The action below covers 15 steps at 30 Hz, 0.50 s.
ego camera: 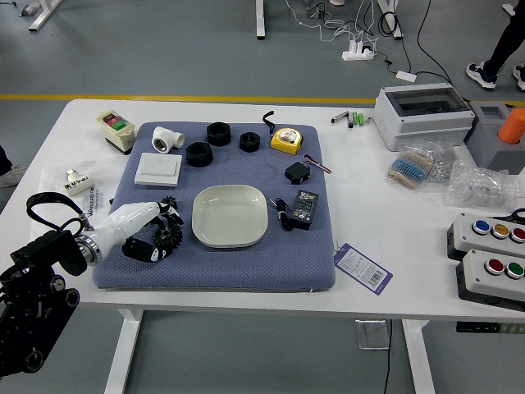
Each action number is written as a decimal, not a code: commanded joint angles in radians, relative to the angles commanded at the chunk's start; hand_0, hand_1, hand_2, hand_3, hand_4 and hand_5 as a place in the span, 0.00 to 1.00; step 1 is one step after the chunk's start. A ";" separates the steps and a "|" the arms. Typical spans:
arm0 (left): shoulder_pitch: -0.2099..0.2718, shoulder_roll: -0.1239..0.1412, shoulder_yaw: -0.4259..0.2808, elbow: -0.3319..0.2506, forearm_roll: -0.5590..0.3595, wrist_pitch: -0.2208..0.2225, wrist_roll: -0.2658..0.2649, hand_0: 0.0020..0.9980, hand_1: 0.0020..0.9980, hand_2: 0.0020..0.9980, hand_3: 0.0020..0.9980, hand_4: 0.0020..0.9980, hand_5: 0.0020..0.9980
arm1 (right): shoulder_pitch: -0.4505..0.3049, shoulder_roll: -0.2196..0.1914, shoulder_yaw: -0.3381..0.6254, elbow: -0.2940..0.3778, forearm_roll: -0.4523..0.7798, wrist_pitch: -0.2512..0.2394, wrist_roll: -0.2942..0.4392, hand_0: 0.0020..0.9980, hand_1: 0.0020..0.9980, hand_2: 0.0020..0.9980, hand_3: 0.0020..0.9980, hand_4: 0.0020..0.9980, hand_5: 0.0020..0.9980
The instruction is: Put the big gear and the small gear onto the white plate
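Now for the plate: left hand (pixel 130 220) has a dark gear (pixel 170 236), and the target lies just to its right

Nearest comes the table (pixel 246 300), its near edge running on this side of the hand. The left arm (pixel 43 304) reaches in from the near left, and its hand is bent round the gear, fingers (pixel 141 249) pinching it by the side over the blue mat (pixel 238 271). The toothed outline looks long from near to far; whether that is one gear tipped up or two close together, I cannot tell, nor which size is held.

The white plate (pixel 230 217) is what the next move turns on: directly right of the hand, near the gear but apart from it. This hand is the closer one, the other arm being out of view. I'd expect a slight lift over the rim, then a short carry rightward; too low, and the teeth could catch and push the plate.

Beyond the hand are a flat white box (pixel 157 169) and, farther right, some round black pieces (pixel 198 153).
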 joint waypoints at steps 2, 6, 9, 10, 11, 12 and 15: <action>-0.001 0.000 0.000 0.001 0.000 0.000 0.002 0.35 0.45 0.49 0.55 0.44 0.00 | 0.000 0.000 0.002 0.000 0.000 0.000 0.000 0.70 0.72 0.77 0.58 0.81 0.66; -0.002 0.001 0.001 -0.004 0.000 0.001 0.001 0.35 0.45 0.49 0.55 0.44 0.00 | 0.001 0.001 0.006 0.000 0.000 0.000 0.000 0.70 0.72 0.77 0.58 0.81 0.66; -0.004 0.002 0.002 -0.012 0.000 0.015 -0.006 0.30 0.36 0.42 0.51 0.28 0.00 | 0.002 0.001 0.009 0.000 0.000 0.000 0.000 0.70 0.72 0.77 0.58 0.81 0.66; -0.004 0.002 0.002 -0.013 0.000 0.020 -0.008 0.30 0.36 0.42 0.51 0.28 0.00 | 0.003 0.001 0.009 0.000 0.000 0.000 -0.001 0.70 0.72 0.77 0.58 0.81 0.66; -0.005 0.002 0.002 -0.015 0.000 0.029 -0.011 0.30 0.36 0.42 0.51 0.28 0.00 | 0.003 0.001 0.010 0.000 -0.001 0.000 -0.001 0.70 0.72 0.77 0.58 0.81 0.66; -0.005 0.002 0.002 -0.018 0.000 0.037 -0.013 0.30 0.36 0.42 0.51 0.28 0.00 | 0.003 0.001 0.011 0.000 -0.001 0.000 -0.001 0.70 0.72 0.77 0.58 0.81 0.66; -0.007 0.001 0.006 -0.039 -0.009 0.061 -0.017 0.22 0.27 0.37 0.49 0.33 0.00 | 0.004 0.001 0.013 0.000 -0.002 0.001 0.000 0.70 0.72 0.77 0.58 0.81 0.66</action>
